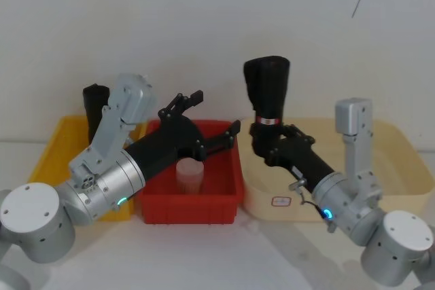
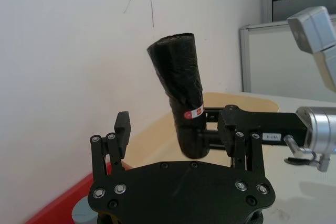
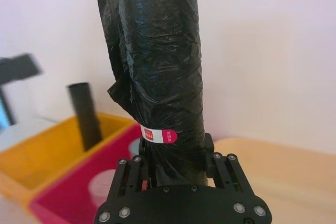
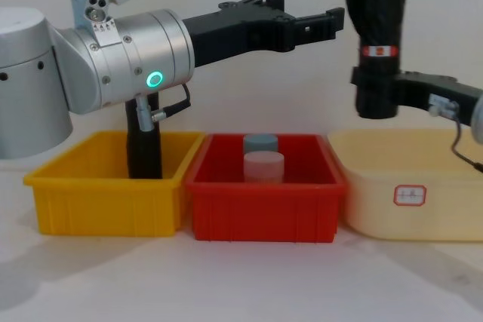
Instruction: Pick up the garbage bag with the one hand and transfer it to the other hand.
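Above the cream bin (image 1: 401, 142), the right claw (image 1: 262, 138) is gripping the garbage bag (image 1: 268, 93); the left claw (image 1: 216, 115) is hanging open nearby: handover seemingly finishing, retreat next.

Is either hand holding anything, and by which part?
The right hand grips the garbage bag near its lower end; the left hand is open and empty.

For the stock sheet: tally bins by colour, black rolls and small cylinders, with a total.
Yellow bin: 1
Red bin: 1
Cream bin: 1
Black rolls: 2, the garbage bag in the right gripper, a plain roll in the yellow bin
Small cylinders in the red bin: 2
Total: 7
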